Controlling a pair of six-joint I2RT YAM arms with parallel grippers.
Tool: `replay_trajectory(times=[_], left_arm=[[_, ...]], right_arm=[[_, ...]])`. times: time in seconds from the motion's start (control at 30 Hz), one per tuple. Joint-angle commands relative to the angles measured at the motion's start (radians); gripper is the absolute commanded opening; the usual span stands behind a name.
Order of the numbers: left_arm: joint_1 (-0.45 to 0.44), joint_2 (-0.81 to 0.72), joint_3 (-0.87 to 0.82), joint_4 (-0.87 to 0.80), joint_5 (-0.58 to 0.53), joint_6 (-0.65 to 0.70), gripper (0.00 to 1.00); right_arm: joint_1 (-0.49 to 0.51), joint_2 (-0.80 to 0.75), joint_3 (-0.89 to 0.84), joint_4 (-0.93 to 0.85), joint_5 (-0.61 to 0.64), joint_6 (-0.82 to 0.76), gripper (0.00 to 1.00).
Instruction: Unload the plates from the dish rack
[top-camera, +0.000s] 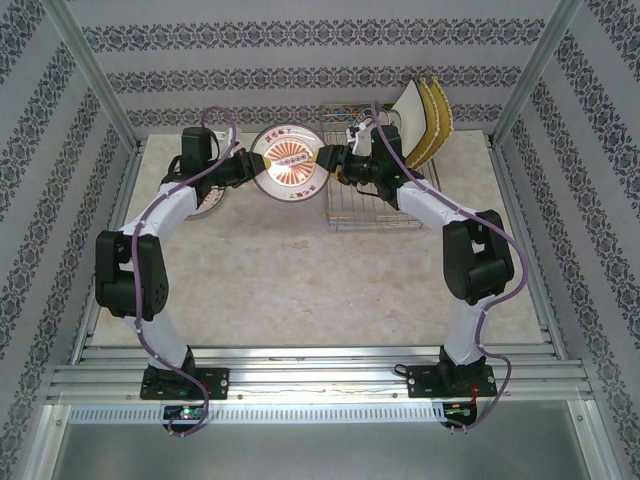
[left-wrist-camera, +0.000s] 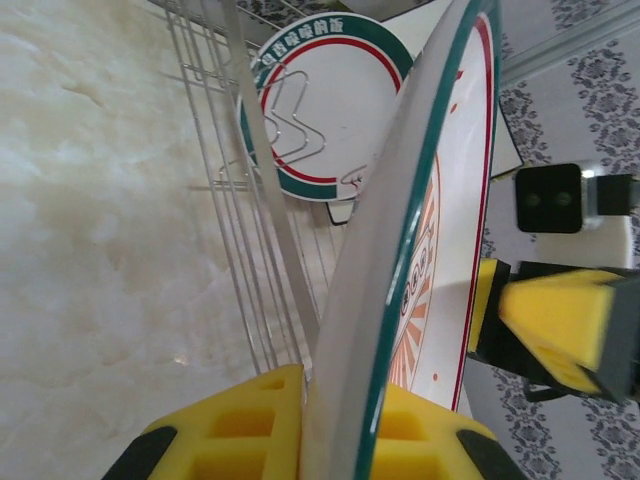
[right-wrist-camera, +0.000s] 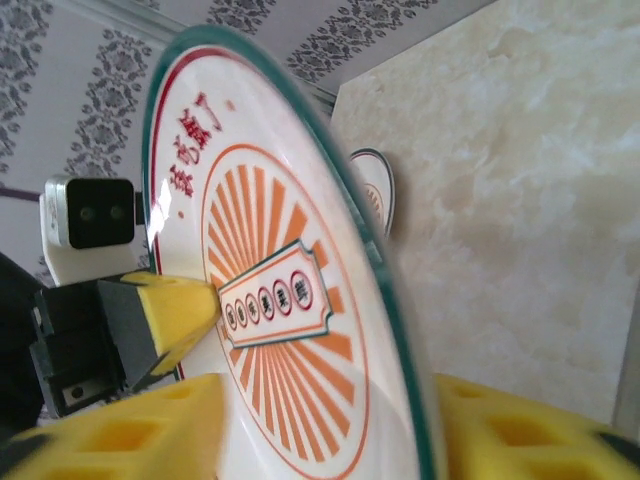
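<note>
Handover step: the left gripper (top-camera: 257, 160) pinches the round plate (top-camera: 290, 160); the right gripper (top-camera: 323, 157) is opening to let it go. Next, the right one likely must release cleanly.

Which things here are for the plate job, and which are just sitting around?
For the job: held round plate, dish rack, square plates, set-down round plate, left tool, right tool.
Just there: table, patterned walls, metal frame.

2 arms reach inward; L gripper (top-camera: 262, 160) clamped on plate (top-camera: 290, 162) rim; R gripper (top-camera: 327, 158) jaws parted.
</note>
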Motion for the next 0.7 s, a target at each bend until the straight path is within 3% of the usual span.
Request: replay_trajectory(times=[0.0, 0.07, 0.3, 0.67], left_arm=[[-0.004, -0.003, 0.026, 0.018, -0.004, 0.029, 0.0], [-0.004, -0.003, 0.026, 0.02, -0.006, 0.029, 0.0], [0.002, -0.006, 0.034, 0.023, -0.002, 0.025, 0.0], [0.04, -0.028, 0.043, 0.049, 0.016, -0.002, 0.0]], right_arm=[[-0.003, -0.012, 0.024, 0.02, 0.005, -0.007, 0.78], [-0.005, -0.014, 0.025, 0.012, 0.007, -0.012, 0.97], [-0.015, -0.016, 0.035, -0.032, 0.026, -0.03, 0.98], [-0.04, -0.069, 0.12, -0.371, 0.205, -0.236, 0.98]])
